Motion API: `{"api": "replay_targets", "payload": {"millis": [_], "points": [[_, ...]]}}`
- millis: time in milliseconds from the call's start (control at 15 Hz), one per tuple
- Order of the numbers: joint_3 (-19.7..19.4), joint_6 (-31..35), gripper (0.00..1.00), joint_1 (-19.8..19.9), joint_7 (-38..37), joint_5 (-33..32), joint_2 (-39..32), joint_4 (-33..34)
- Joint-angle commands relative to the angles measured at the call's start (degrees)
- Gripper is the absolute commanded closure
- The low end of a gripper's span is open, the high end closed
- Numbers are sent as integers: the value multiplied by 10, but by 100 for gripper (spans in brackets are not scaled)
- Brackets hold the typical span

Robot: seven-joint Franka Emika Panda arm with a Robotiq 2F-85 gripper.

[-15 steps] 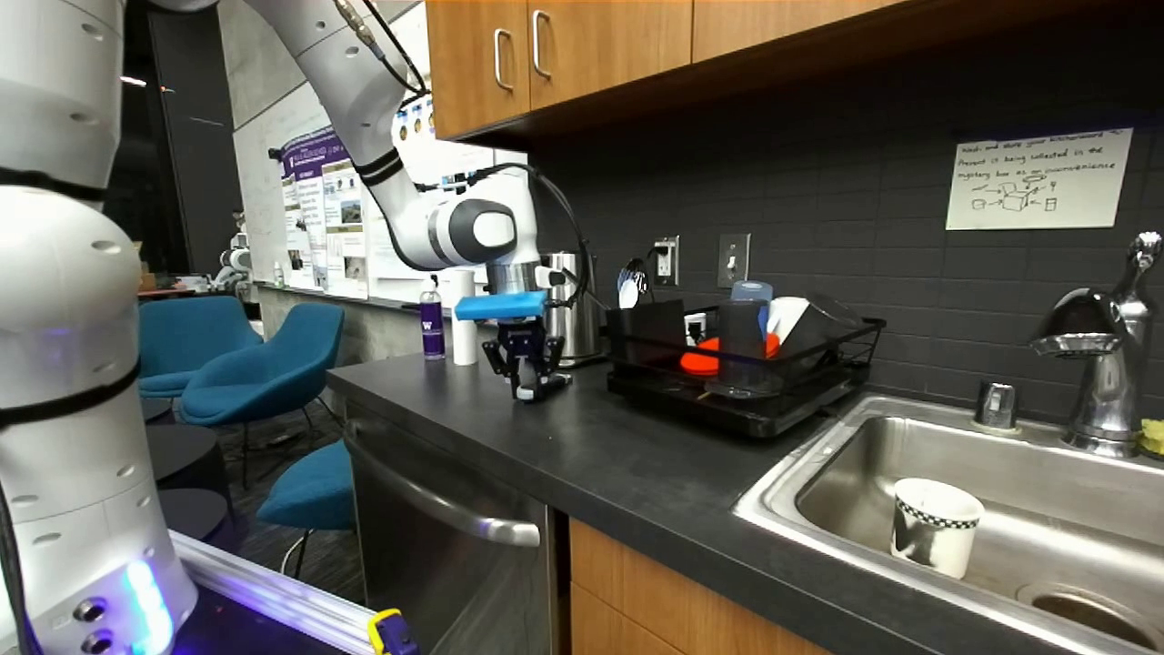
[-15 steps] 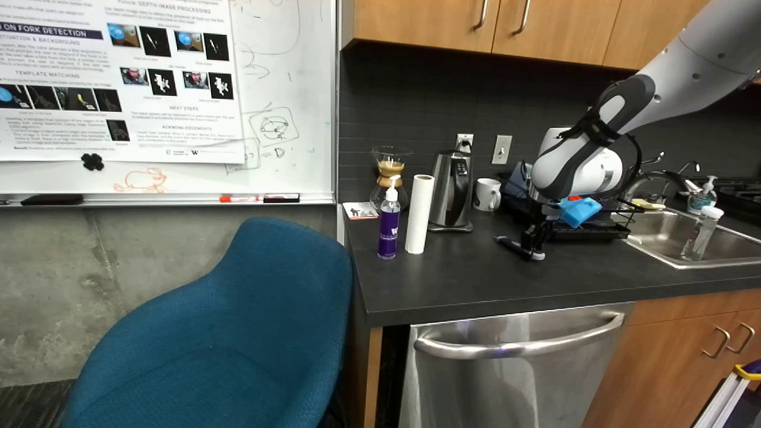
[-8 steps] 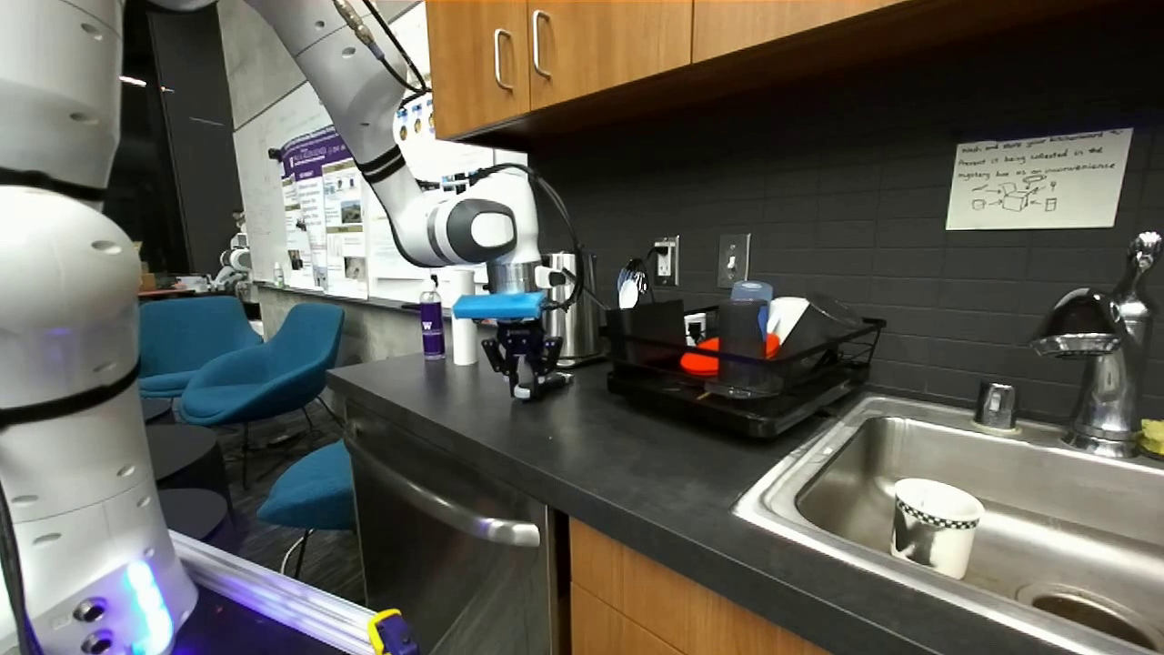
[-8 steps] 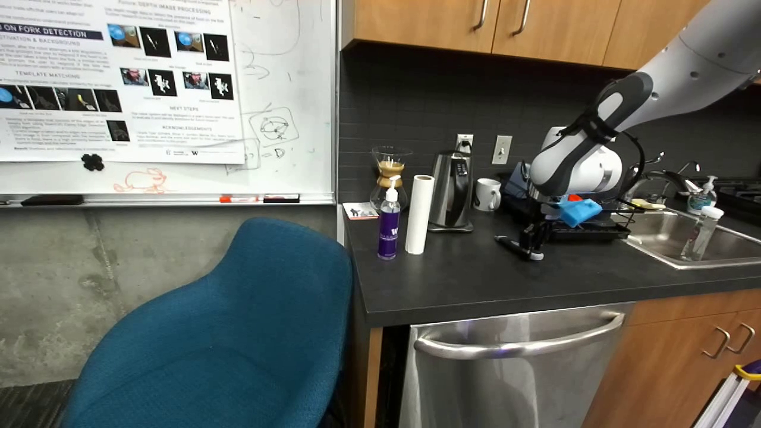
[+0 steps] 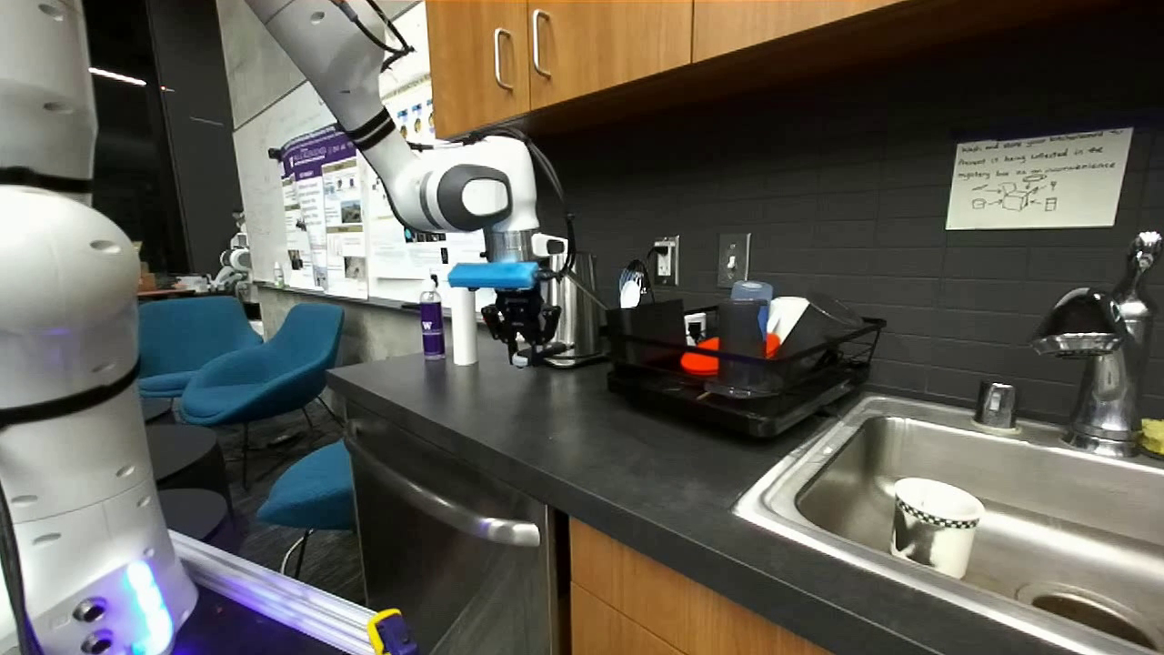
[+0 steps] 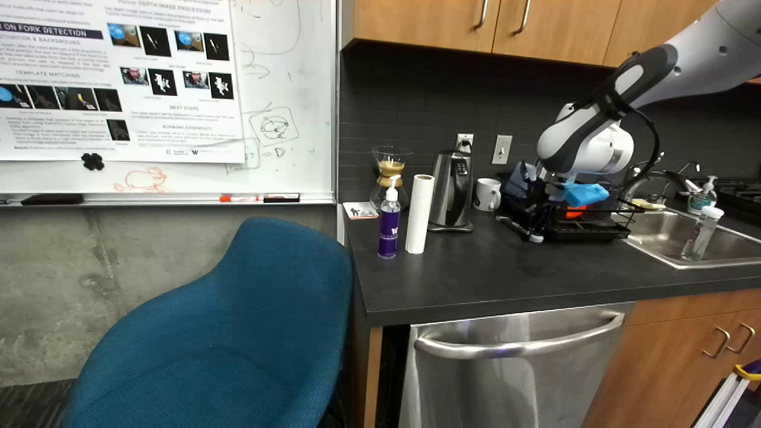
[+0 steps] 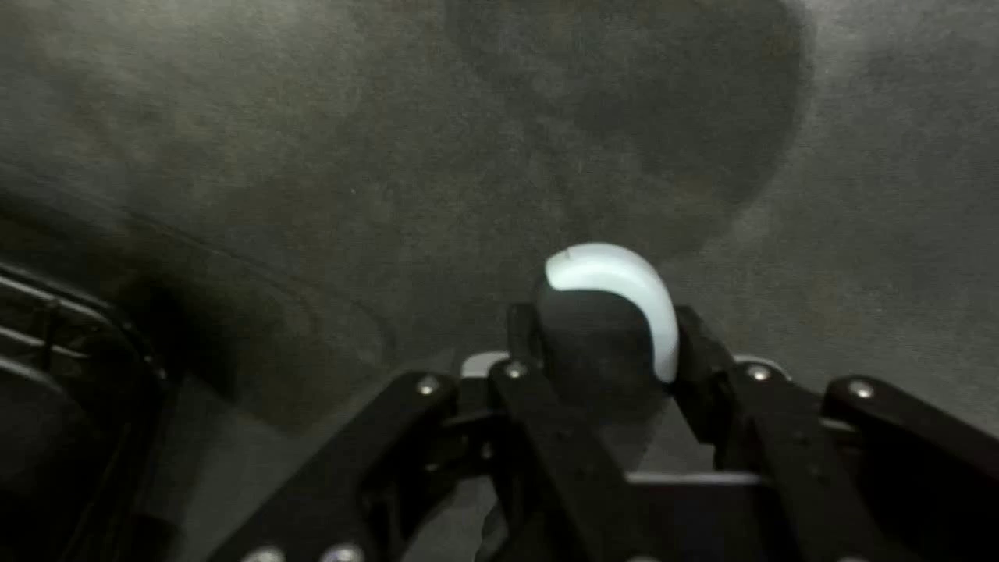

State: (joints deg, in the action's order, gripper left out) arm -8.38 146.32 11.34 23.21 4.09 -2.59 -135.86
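My gripper [image 5: 523,346] is shut on a dark, long object with a pale curved rim at one end [image 7: 599,320]. In the wrist view the fingers [image 7: 606,343] press on both sides of its rounded end. In an exterior view the object [image 6: 510,224] hangs tilted, its dark handle reaching towards the kettle and its pale end below the fingers [image 6: 535,226]. It appears to be held above the dark countertop [image 5: 582,437]. The gripper is beside the black dish rack [image 5: 755,414]. Part of the object is hidden behind the fingers.
A steel kettle [image 6: 450,190], a white mug [image 6: 487,194], a white upright roll [image 6: 420,214] and a purple pump bottle [image 6: 389,229] stand on the counter. The sink [image 5: 818,455] holds a patterned cup [image 5: 935,528]. Wooden cabinets [image 5: 609,45] hang above.
My gripper has risen from the counter, moving back a little, and the dark object has come up with it. The other things have not moved.
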Motion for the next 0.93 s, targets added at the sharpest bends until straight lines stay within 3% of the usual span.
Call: {"api": "replay_targets", "payload": {"millis": [0, 467, 867], "points": [[-3, -34, 83, -5, 2, -1, 67, -23], [-12, -86, 83, -15, -14, 1, 153, -46], [-4, -85, 83, -6, -98, -44, 206, -49]]}}
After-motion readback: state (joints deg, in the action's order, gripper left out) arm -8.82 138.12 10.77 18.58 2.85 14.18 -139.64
